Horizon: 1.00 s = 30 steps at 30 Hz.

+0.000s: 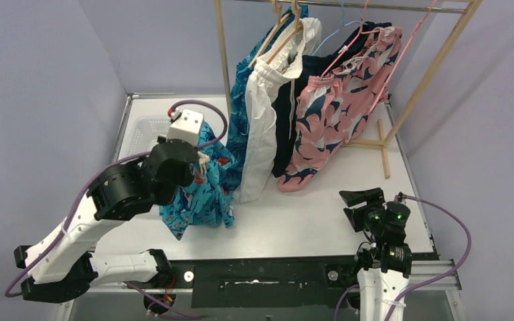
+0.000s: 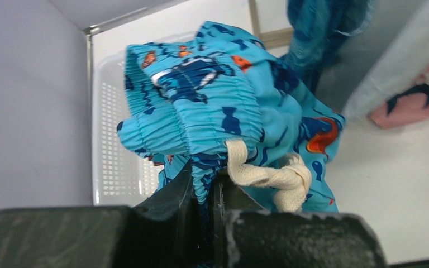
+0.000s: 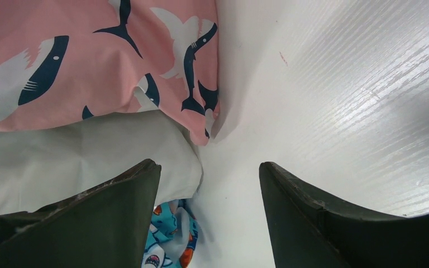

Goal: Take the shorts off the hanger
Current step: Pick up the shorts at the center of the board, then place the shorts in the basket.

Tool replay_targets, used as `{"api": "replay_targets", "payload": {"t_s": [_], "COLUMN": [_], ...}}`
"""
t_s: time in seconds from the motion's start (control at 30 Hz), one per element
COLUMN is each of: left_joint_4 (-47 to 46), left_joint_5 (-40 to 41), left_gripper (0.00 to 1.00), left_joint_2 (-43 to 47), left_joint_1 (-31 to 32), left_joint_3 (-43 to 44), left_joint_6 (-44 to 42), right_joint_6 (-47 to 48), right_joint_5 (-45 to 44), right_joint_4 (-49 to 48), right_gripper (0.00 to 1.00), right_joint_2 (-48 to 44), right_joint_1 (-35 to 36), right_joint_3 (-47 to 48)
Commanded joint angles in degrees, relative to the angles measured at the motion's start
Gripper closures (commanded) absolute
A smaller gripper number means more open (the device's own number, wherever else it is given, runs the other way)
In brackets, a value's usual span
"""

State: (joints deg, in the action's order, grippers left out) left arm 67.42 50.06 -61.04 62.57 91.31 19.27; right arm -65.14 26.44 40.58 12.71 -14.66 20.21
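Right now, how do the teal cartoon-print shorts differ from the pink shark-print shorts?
The teal cartoon-print shorts are off the rack, bunched, waistband pinched in the shut left gripper; the pink shark-print shorts hang spread on a pink hanger. The teal cartoon-print shorts show navy and orange figures; the pink shark-print shorts show navy and white sharks. Both are printed fabric shorts.

no lettering, labels, brand marks, numbers or signs legible, in any of the three views
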Motion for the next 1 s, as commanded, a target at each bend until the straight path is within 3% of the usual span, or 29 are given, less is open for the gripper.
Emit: {"api": "replay_targets", "payload": {"t_s": [0.0, 0.13, 0.2, 0.4, 0.57, 0.77, 0.97], "left_joint_4": [-12.34, -15.90, -16.42, -16.40, -19.25, -25.12, -27.00], "left_joint_5": [-6.94, -24.97, -30.90, -35.42, -32.54, -26.64, -30.97], "left_gripper": [1.00, 1.00, 1.00, 1.00, 1.00, 1.00, 1.00], "left_joint_2": [-2.77, -8.51, -12.38, -22.26, -26.25, -27.14, -24.13], "left_joint_1": [-13.02, -37.00, -43.91, -50.03, -51.67, -57.77, -60.60], "left_joint_3": [5.23, 10.21, 14.50, 35.45, 42.83, 40.70, 27.97], "left_joint_6": [-16.08, -24.04, -24.91, -24.66, -26.15, -27.44, -25.68], "right_joint_6": [1.12, 1.50, 1.64, 2.00, 2.57, 4.06, 2.38], "right_joint_5": [1.26, 1.42, 1.43, 0.99, 1.03, 0.82, 2.10], "right_joint_4": [-3.21, -2.84, -2.64, -2.41, -2.71, -3.14, -5.60], "right_gripper": [0.34, 0.33, 0.33, 0.33, 0.33, 0.33, 0.33], "right_joint_2": [0.56, 0.06, -0.24, -0.65, -0.03, 1.00, 1.31], "right_joint_1": [-0.37, -0.37, -0.37, -0.35, -0.37, -0.37, -0.37], "right_joint_3": [-0.08, -0.08, 0.01, 0.00, 0.24, -0.07, -2.32]}}
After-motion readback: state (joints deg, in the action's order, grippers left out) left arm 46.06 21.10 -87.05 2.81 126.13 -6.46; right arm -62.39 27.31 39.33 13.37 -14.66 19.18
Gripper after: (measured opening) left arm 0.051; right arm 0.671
